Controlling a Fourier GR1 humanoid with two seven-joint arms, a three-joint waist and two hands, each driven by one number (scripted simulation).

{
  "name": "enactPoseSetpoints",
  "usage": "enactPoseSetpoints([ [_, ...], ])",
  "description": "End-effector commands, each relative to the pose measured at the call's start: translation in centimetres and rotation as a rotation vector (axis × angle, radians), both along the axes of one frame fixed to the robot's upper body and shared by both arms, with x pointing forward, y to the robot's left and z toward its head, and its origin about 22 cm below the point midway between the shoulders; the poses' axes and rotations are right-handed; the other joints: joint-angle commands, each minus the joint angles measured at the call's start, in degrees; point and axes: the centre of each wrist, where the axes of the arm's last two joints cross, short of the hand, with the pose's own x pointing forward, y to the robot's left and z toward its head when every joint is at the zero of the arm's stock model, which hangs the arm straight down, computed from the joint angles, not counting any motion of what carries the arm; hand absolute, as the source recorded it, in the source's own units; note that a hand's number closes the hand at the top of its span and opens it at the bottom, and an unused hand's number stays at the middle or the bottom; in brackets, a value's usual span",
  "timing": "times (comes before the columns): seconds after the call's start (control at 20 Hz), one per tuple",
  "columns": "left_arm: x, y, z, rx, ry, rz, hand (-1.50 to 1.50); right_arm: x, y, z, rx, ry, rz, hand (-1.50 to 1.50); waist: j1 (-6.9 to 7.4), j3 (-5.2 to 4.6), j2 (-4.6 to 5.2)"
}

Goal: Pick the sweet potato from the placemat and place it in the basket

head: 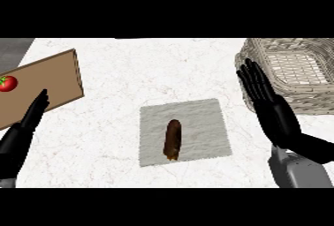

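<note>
The right hand (277, 114) stands with fingers straight and apart, holding nothing. To its left, well apart, the sweet potato (173, 139) lies lengthwise on the grey placemat (202, 119). The wicker basket (306, 95) sits just behind this hand's fingertips. The left hand (26, 121), fingers straight, rests beside a wooden cutting board (46, 84) carrying a tomato (7, 83). No writing shows on the white tabletop (150, 70).

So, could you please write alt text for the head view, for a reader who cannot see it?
A brown sweet potato lies on a grey placemat mid-counter, untouched. The open right hand is raised beside a wicker basket at upper right. The open left hand rests at the left edge by a wooden board carrying a tomato.
</note>
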Motion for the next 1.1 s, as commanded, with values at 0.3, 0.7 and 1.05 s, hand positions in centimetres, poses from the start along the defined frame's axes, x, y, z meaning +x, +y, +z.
enactPoseSetpoints([
  [0.3,2.8,-2.7,-0.5,-0.252,0.141,0.012,0.00,5.2,5.6,5.4,-0.707,-0.085,0.233,1.50,5.92,-3.30,1.21],
  [0.7,5.7,-2.2,-0.1,-0.329,0.218,0.038,0.00,-0.8,21.2,-2.6,-0.869,-0.172,0.235,-1.50,3.83,-2.05,0.82],
  [1.05,6.7,-3.3,-1.0,-0.339,0.239,0.017,0.00,1.2,25.6,3.6,-1.163,0.081,0.069,-1.50,5.45,-2.27,0.44],
])
